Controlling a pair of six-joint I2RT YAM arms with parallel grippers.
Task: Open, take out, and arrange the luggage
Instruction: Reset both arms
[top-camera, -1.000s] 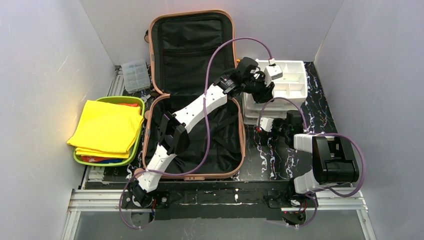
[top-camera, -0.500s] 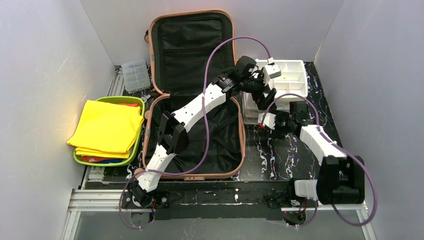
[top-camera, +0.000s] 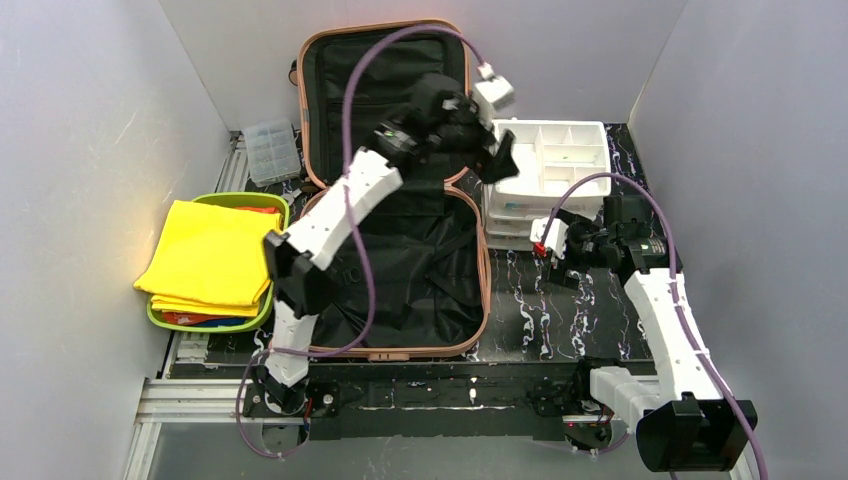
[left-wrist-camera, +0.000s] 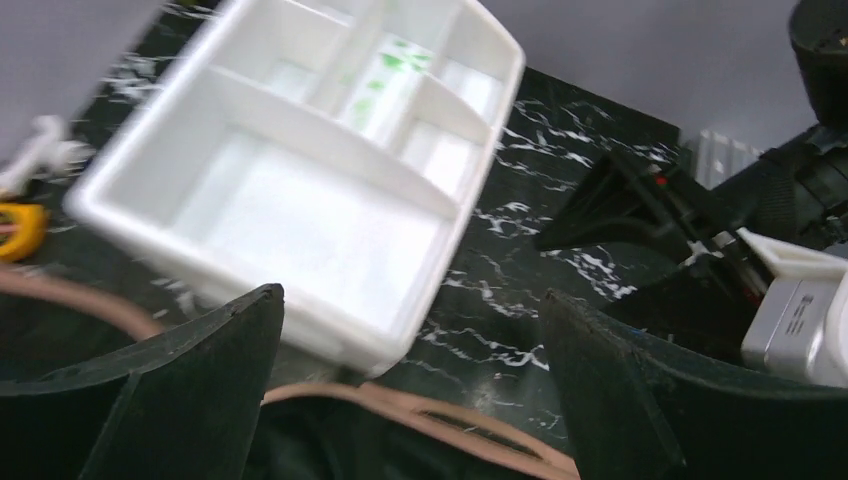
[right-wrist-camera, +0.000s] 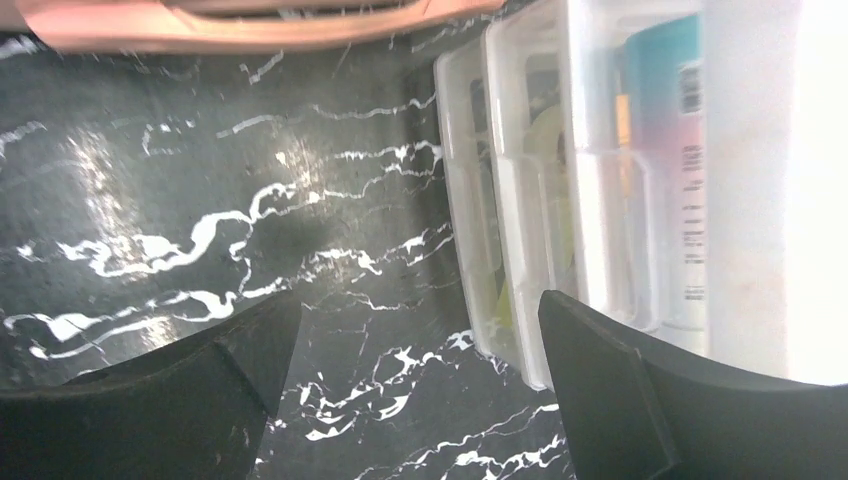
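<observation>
1. Only the right wrist shows a barcoded packet (right-wrist-camera: 682, 150) in clear drawers (right-wrist-camera: 520, 200) — print unreadable.
2. Left hand (left-wrist-camera: 410, 305), right hand (right-wrist-camera: 420, 315) — both wide, empty.
3. Luggage (top-camera: 440, 290) lies open on the table (top-camera: 560, 320), centre-left.

Suitcase (top-camera: 385, 120): one, lying open.
White divided trays (top-camera: 550, 165): one stack just right of the suitcase, with one tray on top and at least two layers under it; the exact number is unclear.
Green tray (top-camera: 225, 197): one, left of the suitcase.
Folded cloths (top-camera: 215, 255): one yellow pile in the green tray, with orange and blue edges beneath; the number of pieces cannot be told.
Clear compartment box (top-camera: 270, 150): one, left of the suitcase.
Robot arms: two, the left arm (top-camera: 330, 215) over the suitcase and the right arm (top-camera: 670, 320) right of the suitcase.
Purple cables (top-camera: 355, 90): two, one on each arm.
</observation>
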